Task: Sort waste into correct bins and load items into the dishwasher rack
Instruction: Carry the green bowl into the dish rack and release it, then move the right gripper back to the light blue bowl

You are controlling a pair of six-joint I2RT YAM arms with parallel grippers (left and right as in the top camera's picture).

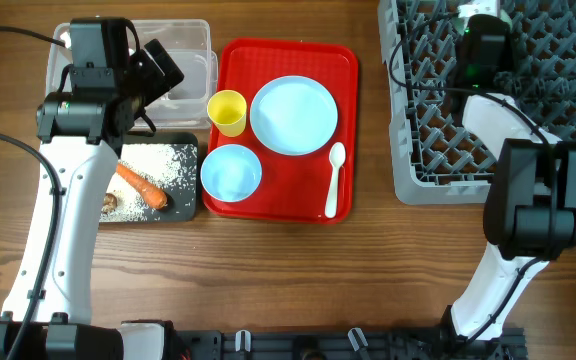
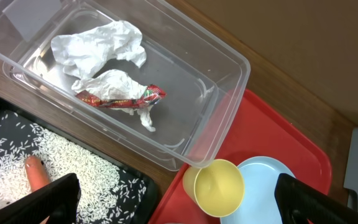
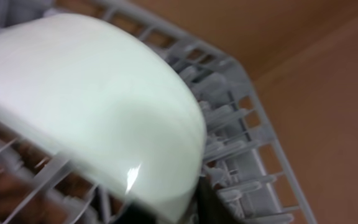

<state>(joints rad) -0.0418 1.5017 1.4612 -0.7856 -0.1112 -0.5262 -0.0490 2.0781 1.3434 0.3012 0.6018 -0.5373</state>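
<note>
My left gripper (image 1: 158, 65) (image 2: 179, 202) is open and empty, above the near corner of the clear tub (image 1: 193, 35) (image 2: 229, 62). The tub holds the crumpled napkin (image 2: 98, 46) and the red wrapper (image 2: 120, 96). The black tray (image 1: 183, 205) holds rice (image 1: 163, 162), a carrot piece (image 1: 143, 187) and a brown scrap (image 1: 109, 203). My right gripper (image 1: 483, 35) (image 3: 166, 208) is opening on the pale green bowl (image 3: 92, 99) over the far part of the grey rack (image 1: 428, 150). The yellow cup (image 1: 227, 111), blue plate (image 1: 293, 115), blue bowl (image 1: 231, 172) and white spoon (image 1: 334, 178) lie on the red tray (image 1: 288, 205).
The red tray sits between the bins and the rack. The rack's upright pegs (image 3: 241, 143) stand close around the green bowl. Bare wooden table runs along the front edge.
</note>
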